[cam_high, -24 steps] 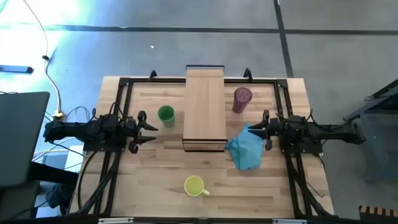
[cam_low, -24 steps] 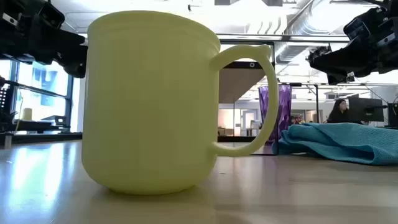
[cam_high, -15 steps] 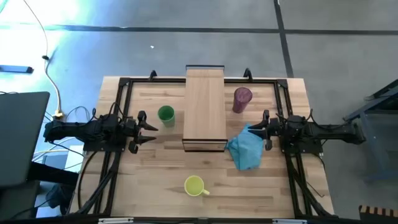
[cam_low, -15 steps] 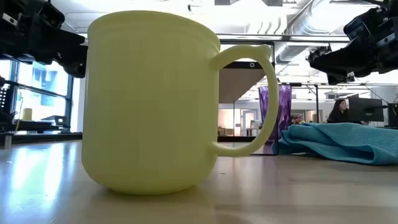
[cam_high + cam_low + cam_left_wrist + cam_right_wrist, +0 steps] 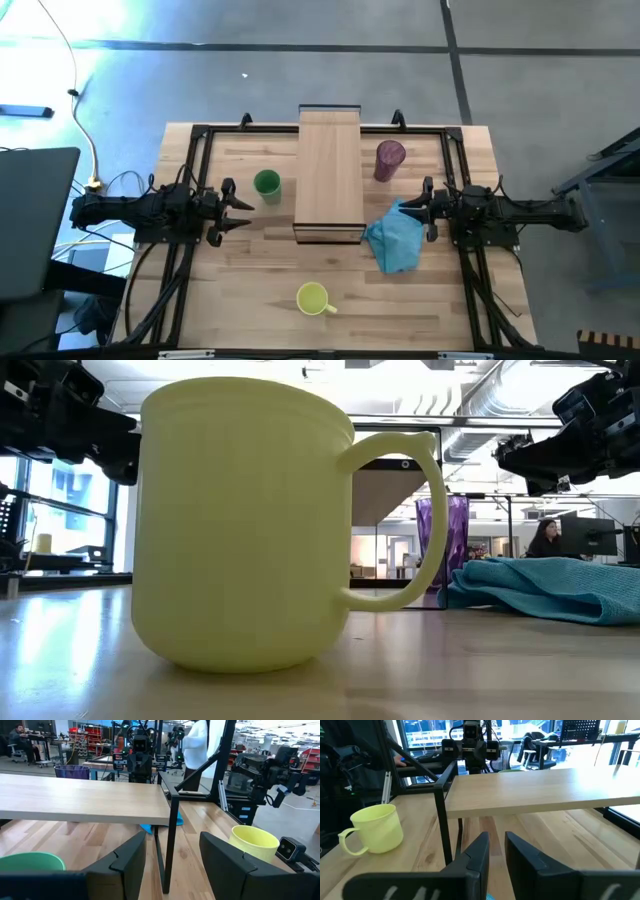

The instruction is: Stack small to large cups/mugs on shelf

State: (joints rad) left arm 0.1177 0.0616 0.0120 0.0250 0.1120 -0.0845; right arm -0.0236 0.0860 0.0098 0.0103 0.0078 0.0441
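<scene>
Two grippers idle: left gripper (image 5: 243, 201) partly open beside green cup (image 5: 266, 184), empty; right gripper (image 5: 408, 209) narrowly parted over blue cloth (image 5: 396, 243), empty.

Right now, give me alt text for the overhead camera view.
A wooden shelf stands mid-table, bare, with a green cup left of it, a purple tumbler and blue cloth right, and a yellow mug in front.

High view: straight down over my whole table.
Low view: tabletop level, hard against yellow mug (image 5: 240, 520).
My wrist views: face each other across shelf (image 5: 85, 800); both share the mug.
</scene>
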